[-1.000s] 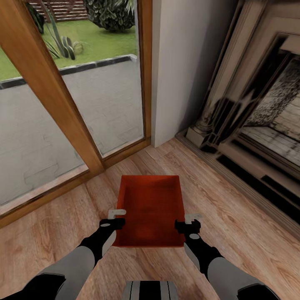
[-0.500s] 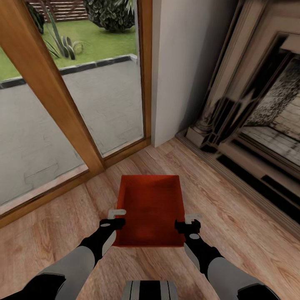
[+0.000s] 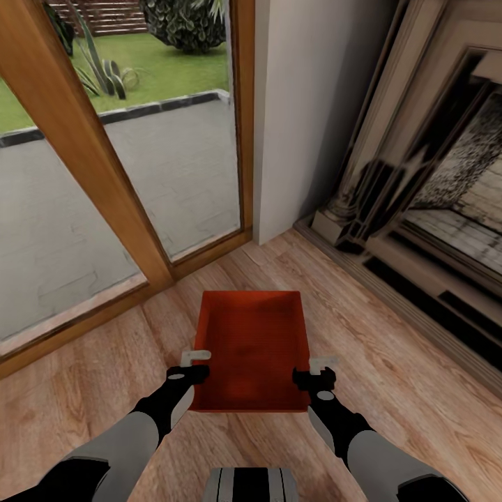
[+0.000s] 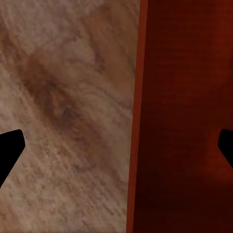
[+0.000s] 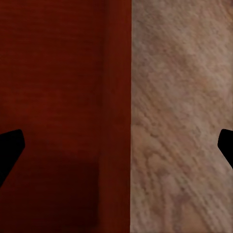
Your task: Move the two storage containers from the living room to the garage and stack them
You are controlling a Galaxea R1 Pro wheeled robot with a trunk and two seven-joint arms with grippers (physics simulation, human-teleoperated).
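One red bin (image 3: 252, 348) sits on the pale wood floor (image 3: 390, 390) of the living room, in the corner between the glass door (image 3: 125, 174) and the fireplace (image 3: 432, 230), and its open top faces up. The left gripper (image 3: 196, 365) is at the left wall of the bin near the front corner, and the right gripper (image 3: 317, 371) is at the right wall near the other front corner. In the left wrist view the jaws are spread wide, one dark finger (image 4: 9, 148) over the floor and the other over the inside of the bin, so the thin wall runs between them and nothing is pinched yet; the right wrist view shows the same, with one finger (image 5: 9, 150) over the bin's inside and one over the floor. I judge the next move is to close both grippers on the walls and lift. The risk is that both holds are close to the front edge, so the far end may drop and the bin may tilt or slip out when it rises. The walls are thin, and an uneven closing could push the bin sideways on the floor. If one jaw closes before the other, the bin may turn. The second bin must also be fetched and carried to the garage.
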